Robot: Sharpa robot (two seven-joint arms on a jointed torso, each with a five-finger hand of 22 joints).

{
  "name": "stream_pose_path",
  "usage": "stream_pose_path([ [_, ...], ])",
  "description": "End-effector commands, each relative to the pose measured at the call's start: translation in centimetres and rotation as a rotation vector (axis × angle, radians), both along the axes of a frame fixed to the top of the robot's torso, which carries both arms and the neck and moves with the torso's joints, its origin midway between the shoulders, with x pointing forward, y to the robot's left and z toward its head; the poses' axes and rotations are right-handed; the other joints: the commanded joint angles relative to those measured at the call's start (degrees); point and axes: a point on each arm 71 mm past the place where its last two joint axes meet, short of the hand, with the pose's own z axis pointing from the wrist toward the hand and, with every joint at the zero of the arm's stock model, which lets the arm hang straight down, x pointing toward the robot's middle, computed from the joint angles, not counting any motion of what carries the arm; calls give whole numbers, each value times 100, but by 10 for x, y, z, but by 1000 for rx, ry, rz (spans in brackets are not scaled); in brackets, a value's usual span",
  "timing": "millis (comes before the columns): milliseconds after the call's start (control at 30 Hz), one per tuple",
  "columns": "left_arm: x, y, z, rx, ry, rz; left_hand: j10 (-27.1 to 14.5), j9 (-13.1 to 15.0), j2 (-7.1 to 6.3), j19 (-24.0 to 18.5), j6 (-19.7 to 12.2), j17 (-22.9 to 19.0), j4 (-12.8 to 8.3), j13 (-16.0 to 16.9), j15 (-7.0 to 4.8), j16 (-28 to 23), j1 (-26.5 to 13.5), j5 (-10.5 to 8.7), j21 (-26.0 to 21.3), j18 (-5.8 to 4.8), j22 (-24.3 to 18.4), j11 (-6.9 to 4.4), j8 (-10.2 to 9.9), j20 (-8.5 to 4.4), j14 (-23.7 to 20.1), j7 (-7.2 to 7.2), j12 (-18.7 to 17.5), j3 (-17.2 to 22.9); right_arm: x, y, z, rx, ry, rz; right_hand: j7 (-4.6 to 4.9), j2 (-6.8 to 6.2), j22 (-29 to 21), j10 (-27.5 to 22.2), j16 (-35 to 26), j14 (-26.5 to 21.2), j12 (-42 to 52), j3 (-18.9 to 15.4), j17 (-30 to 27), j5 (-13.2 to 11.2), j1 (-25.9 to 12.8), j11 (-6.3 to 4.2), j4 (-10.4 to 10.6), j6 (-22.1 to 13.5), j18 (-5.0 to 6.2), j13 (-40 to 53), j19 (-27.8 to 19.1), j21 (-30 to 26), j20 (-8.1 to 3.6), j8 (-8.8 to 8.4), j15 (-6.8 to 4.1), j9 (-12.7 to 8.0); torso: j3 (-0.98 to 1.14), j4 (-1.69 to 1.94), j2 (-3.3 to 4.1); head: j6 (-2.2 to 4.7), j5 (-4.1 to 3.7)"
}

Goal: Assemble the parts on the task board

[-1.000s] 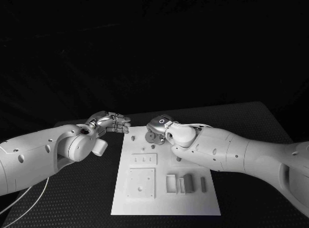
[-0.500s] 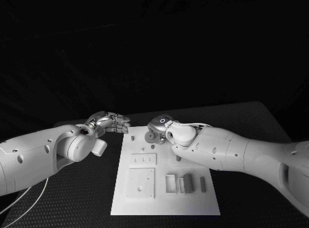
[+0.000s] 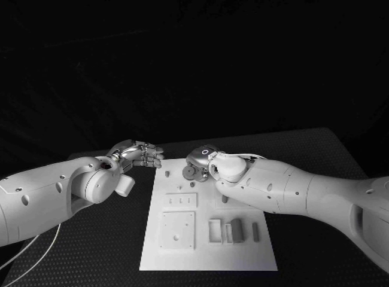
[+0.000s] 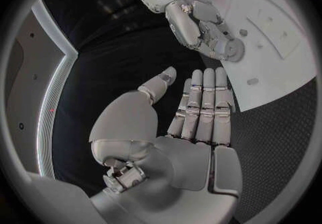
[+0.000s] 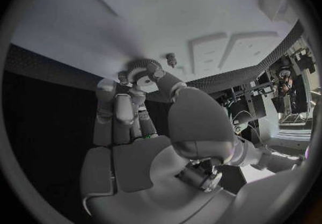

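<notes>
- My right hand (image 3: 200,162) pinches a small round toothed part (image 5: 142,67), a gear by its look, between thumb and fingertips (image 5: 107,85), over the far end of the task board (image 3: 208,251)
- The peg (image 5: 171,60) standing on the board lies just beside the gear; I judge the coming move turns on bringing the gear's hole over that upright peg
- My left hand (image 4: 195,122) hangs off the board's left edge over the surface (image 3: 100,251), fingers straight, holding nothing
- My right hand is nearer
</notes>
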Motion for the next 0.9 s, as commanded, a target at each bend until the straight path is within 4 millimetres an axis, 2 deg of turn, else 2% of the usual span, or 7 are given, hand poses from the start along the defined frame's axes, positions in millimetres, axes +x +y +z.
stream_pose_path([
  [33,0,-1,1,-5,-7,-11,-12,9,-8,-7,-22,10,10,6,21,-37,-46,-22,-18,100,8,21,-30,31,26,5,-39,-23,-1,-2,-6,-26,59,-4,-26,70,110,-16,-22,-10,27,-2,-6,16,20,-46,-11,-23,253,-6,-51,-7,-8,2,-27,16,0,329,0,-2,-2],
  [167,0,-1,1,-5,-6,-12,-12,9,-7,-6,-21,12,10,6,21,-39,-46,-22,-19,100,9,21,-30,31,26,5,-40,-22,0,-4,-7,-31,83,-11,-30,158,111,-35,-26,-39,27,73,-24,25,83,-50,-11,-16,253,-7,-73,-10,-5,23,-32,31,0,329,0,-2,-2],
  [333,0,-1,1,-4,-6,-11,-12,10,-7,-6,-22,14,10,7,21,-41,-46,-22,-20,100,10,22,-30,31,27,5,-40,-22,0,-6,-7,-27,88,-18,-37,382,118,-77,-21,-82,39,496,-29,31,94,-57,8,-31,253,-1,-111,1,37,46,-34,48,2,328,0,-7,-6],
  [467,0,0,1,-4,-7,-9,-12,11,-7,-6,-22,15,10,8,21,-43,-45,-22,-21,100,10,22,-31,32,27,5,-41,-22,2,-10,-7,-21,82,-32,-32,493,118,-86,-9,-80,55,703,-9,30,-66,-55,33,-49,253,3,-113,28,52,56,-34,56,1,330,0,-8,-10],
  [600,1,0,1,-4,-7,-9,-12,11,-7,-6,-22,16,10,9,22,-44,-46,-23,-22,100,11,22,-31,32,27,5,-42,-22,2,-12,-6,-14,74,-35,-14,534,116,-85,6,-55,71,979,21,28,-189,-36,32,-101,253,0,-101,60,46,52,-20,61,3,328,-1,-9,-13],
  [900,0,1,1,-3,-7,-5,-13,12,-7,-6,-23,20,11,10,23,-49,-47,-23,-24,99,13,23,-33,33,27,6,-45,-22,2,-22,-1,15,61,-45,8,530,116,-77,17,-32,85,1088,41,22,-255,-15,19,-64,253,-1,-88,84,35,88,-1,81,4,325,0,-2,-29],
])
